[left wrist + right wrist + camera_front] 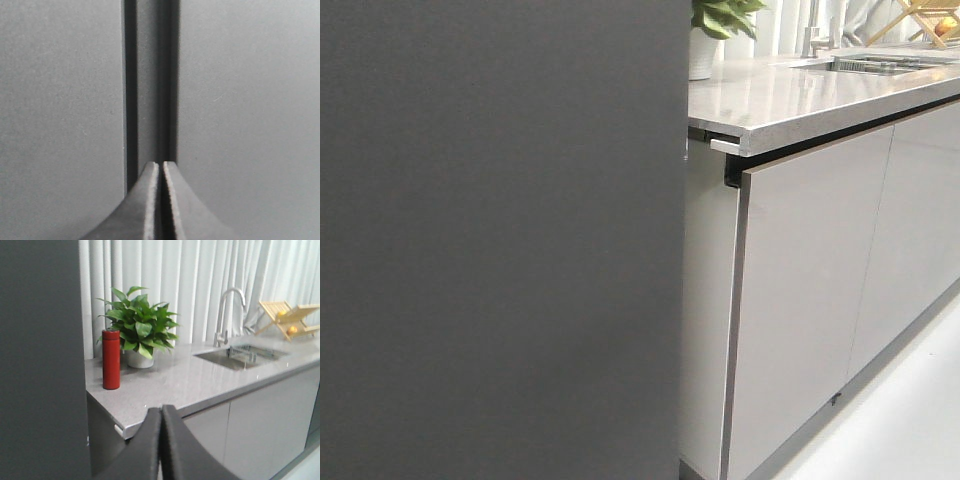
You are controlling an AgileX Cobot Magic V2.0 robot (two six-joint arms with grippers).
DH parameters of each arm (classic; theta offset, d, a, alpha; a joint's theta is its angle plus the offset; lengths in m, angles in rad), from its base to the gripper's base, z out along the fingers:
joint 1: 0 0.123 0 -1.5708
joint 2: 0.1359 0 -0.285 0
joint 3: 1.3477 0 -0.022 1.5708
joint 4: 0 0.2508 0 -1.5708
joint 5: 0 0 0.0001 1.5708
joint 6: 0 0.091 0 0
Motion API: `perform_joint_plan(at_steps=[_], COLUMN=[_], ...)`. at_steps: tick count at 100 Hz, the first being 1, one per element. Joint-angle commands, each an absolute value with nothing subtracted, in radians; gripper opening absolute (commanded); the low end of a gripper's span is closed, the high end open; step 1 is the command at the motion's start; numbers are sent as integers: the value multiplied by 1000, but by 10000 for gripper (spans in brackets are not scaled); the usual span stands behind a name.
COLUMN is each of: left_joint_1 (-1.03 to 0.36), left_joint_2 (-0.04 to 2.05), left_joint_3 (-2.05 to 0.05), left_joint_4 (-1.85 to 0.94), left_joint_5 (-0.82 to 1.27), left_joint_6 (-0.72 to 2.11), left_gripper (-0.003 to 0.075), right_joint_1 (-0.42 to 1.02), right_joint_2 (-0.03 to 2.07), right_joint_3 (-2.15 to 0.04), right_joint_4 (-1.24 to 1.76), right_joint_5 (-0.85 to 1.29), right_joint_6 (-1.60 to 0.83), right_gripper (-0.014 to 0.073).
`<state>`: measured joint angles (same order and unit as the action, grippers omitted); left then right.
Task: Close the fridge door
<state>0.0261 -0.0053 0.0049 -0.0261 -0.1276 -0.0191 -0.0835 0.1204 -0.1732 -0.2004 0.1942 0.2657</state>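
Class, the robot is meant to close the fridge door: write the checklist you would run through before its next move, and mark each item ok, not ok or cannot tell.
1. Left gripper shut, fit for pushing: ok.
2. Left gripper aimed at the dark vertical gap between grey panels, not a flat face: not ok.
3. Fridge door fully closed: cannot tell; only its dark grey outside shows.
4. Right gripper shut and off the door: ok.
5. Red bottle and plant stand on the countertop, away from the door: ok.
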Motion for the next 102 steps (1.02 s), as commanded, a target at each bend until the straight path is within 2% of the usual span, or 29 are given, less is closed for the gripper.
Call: perform_joint_plan(at_steps=[1,15,21,102], left_joint_1=[25,25,25,25], left_joint_2=[-16,-16,-16,-16], left_joint_3=[40,40,40,40], left_joint_4=[-30,-30,-30,-30], left_joint_5=[-200,-200,-200,-200], left_joint_6=[-23,-23,-23,-23], left_gripper=[-20,-20,-20,-20], right_joint_1=[-124,-158,-162,-166], right_joint_2=[76,10,1,1], right_joint_3=[-92,40,32,36], right_joint_4=[-197,-197,-195,-176], right_joint_5=[-8,-110,-32,-20], right_joint_6=[267,267,267,267], right_gripper=[-44,-45,-45,-45])
